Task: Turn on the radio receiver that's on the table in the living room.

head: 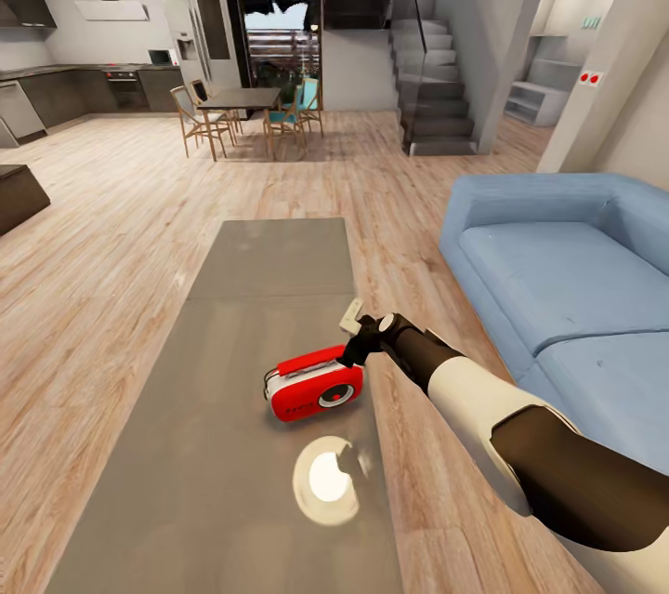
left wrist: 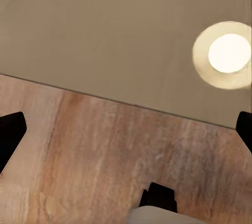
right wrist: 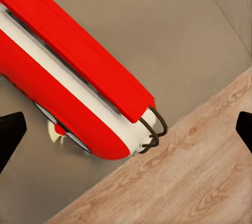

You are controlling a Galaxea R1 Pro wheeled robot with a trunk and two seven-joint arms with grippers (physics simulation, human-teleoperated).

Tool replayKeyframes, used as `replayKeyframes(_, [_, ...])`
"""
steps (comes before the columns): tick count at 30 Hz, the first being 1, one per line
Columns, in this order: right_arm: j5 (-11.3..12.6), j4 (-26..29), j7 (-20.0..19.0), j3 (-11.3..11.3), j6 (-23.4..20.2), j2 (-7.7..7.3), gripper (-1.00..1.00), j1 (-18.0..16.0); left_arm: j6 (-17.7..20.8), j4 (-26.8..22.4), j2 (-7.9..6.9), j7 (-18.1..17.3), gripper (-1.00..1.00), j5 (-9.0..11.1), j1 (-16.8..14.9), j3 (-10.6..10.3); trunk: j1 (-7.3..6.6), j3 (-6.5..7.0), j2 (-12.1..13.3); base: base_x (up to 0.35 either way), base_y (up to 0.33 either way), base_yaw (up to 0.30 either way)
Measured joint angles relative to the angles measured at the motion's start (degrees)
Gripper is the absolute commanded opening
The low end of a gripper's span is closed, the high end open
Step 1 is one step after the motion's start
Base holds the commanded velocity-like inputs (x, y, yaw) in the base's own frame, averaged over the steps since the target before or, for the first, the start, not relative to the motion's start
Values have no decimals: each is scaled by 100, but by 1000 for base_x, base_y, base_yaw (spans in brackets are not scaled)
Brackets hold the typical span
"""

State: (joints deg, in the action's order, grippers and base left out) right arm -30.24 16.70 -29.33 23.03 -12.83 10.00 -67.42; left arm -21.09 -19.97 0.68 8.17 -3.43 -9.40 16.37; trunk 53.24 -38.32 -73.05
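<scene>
— Where's the radio receiver [head: 314, 384]?
— Upright on the glossy grey worktop [head: 232, 315], near its sofa-side edge: red, white-sided, handle on top, round dial facing front.

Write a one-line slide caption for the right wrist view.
Right gripper, fingers spread wide, poised above the red radio receiver near the grey table edge.

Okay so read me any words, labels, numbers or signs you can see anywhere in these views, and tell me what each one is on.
Nothing here can be read for certain.
Radio receiver: a dark mark on its red front beside the dial, too small and blurred to read.
Green sign high on the far wall by the stairs: lettering too small to read.
White wall plate with two red dots: no text.
Wrist views: no lettering on the radio's top or the table.
</scene>
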Motion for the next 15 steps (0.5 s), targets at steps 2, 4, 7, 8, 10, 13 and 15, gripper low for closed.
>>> replayKeyframes(2, [-2, 0, -1, 0, 0, 0, 100, -1, 0, 1, -4, 0, 100, 0, 0, -1, 0, 0, 0, 0, 187, 0])
replayKeyframes(4, [-1, 0, 0, 0, 0, 0, 100, -1, 7, 5, -5, 0, 100, -3, 0, -2, 0, 0, 0, 0, 73, 0])
replayKeyframes(7, [-5, 0, 19, 0, 0, 0, 100, 0, 14, 9, -6, 0, 100, -5, 0, -6, 0, 0, 0, 0, 28, 0])
replayKeyframes(8, [-6, 0, 24, 0, 0, 0, 100, -1, 17, 9, -6, 0, 100, -6, 0, -8, 0, 0, 0, 0, 15, 0])
replayKeyframes(10, [-7, 0, 25, 0, 0, 0, 100, 0, 21, 10, -6, 0, 100, -8, 0, -9, 0, 0, 0, 0, 9, 0])
replayKeyframes(13, [-8, 0, 26, 0, 0, 0, 100, -2, 26, 10, -6, 0, 100, -8, 0, -13, 0, 0, 0, 0, 4, 0])
replayKeyframes(15, [-8, 0, 27, 0, 0, 0, 100, -2, 26, 10, -6, 0, 100, -9, 0, -17, 0, 0, 0, 11, 37, 0])
